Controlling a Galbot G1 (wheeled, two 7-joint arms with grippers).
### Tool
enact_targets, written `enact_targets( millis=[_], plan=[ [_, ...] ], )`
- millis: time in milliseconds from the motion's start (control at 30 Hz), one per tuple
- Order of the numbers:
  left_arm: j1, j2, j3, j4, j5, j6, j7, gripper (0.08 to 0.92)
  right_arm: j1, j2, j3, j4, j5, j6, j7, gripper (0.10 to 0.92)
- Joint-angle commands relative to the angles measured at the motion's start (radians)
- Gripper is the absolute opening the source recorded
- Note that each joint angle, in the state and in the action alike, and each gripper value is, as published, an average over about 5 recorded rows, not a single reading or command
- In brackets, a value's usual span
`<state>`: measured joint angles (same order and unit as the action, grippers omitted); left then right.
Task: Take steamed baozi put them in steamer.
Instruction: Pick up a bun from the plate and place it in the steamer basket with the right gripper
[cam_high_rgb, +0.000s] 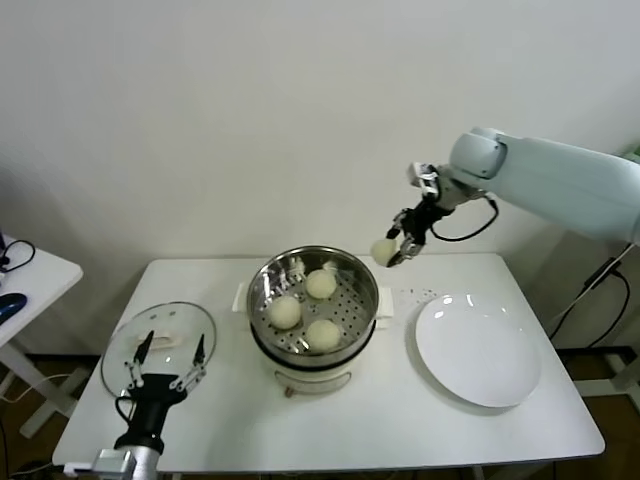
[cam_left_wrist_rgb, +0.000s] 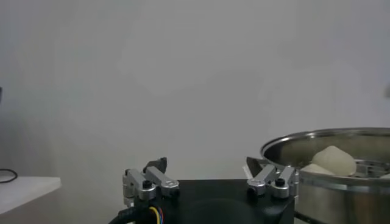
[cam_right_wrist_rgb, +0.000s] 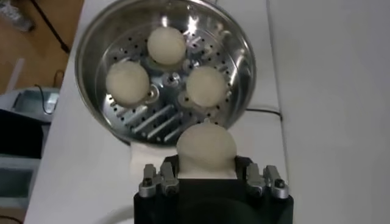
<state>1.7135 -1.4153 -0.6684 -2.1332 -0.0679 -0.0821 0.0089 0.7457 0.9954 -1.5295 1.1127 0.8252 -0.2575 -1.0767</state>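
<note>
With three steamed baozi (cam_high_rgb: 305, 308) already lying on the perforated floor of the steamer (cam_high_rgb: 313, 306), only the fourth bun (cam_high_rgb: 383, 250) was left to place, so the task looked nearly done. The white plate (cam_high_rgb: 478, 349) beside the steamer lay bare. The right gripper (cam_high_rgb: 398, 248) hung in the air above and just to the right of the steamer's rim, its fingers pinched on either side of that last bun; in the right wrist view the bun (cam_right_wrist_rgb: 205, 148) sat between the finger mounts with the basket (cam_right_wrist_rgb: 165, 72) below it. The left gripper (cam_high_rgb: 163, 364) waited with fingers spread wide near the table's front left, by the glass lid (cam_high_rgb: 158, 345), holding nothing.
</note>
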Motion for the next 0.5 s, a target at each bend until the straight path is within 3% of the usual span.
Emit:
enact_targets(
  millis=[33,500],
  plan=[
    [0.0,-0.004,0.004,-0.007,0.0,0.0,0.0,0.823,0.014,0.228,-0.131,-0.021,0.168,-0.026,0.028,0.602],
    [0.002,-0.005,0.0,0.0,-0.005,-0.005,0.0,0.823,-0.077,0.289,-0.144,-0.067,0.152,-0.032,0.044,0.602]
  ],
)
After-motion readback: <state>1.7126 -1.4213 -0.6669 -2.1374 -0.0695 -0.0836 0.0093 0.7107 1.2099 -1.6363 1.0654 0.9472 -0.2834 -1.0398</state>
